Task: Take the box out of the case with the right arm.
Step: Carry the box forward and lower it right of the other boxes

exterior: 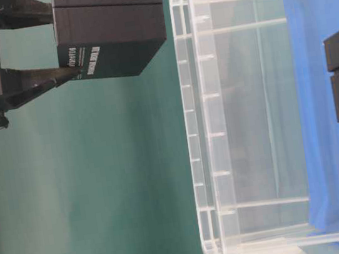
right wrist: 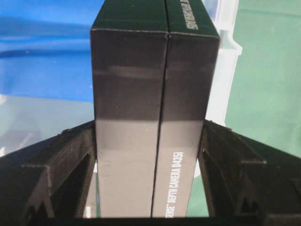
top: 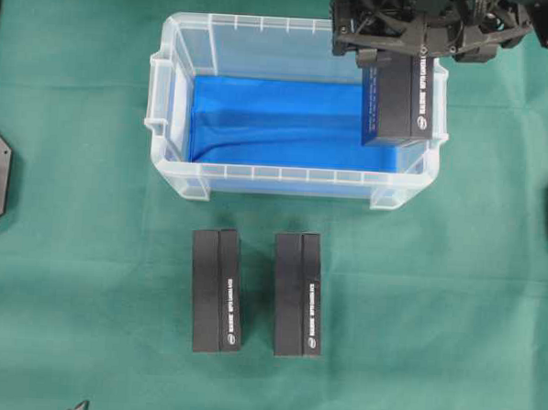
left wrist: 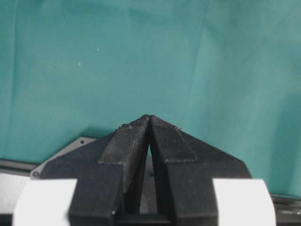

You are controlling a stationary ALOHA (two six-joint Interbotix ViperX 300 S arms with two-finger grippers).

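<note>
Box status first: the black rectangular cardboard box (top: 396, 106) with white lettering is clamped in my right claw (right wrist: 151, 155) and hangs above the right end of the case, its lower end overlapping the case's right rim in the overhead view. In the table-level view the same box (exterior: 110, 31) is clear of the rim and touches nothing but the claw.

I list the remaining items from largest to smallest.

The green cloth-covered table (top: 67, 295) carries everything.

The large clear translucent plastic case (top: 170, 89), rectangular with a rimmed edge, stands on the table at upper centre. A blue cloth (top: 269, 122) lines its bottom.

The all-black right arm (top: 422, 20) enters from the top edge, over the far right corner of the case.

Two more black rectangular boxes lie flat on the table near the front of the case, side by side but apart: the left one (top: 217, 290) and the right one (top: 298, 294).

My left claw (left wrist: 149, 141) has its tips pressed together, holding nothing, over bare green cloth.
</note>
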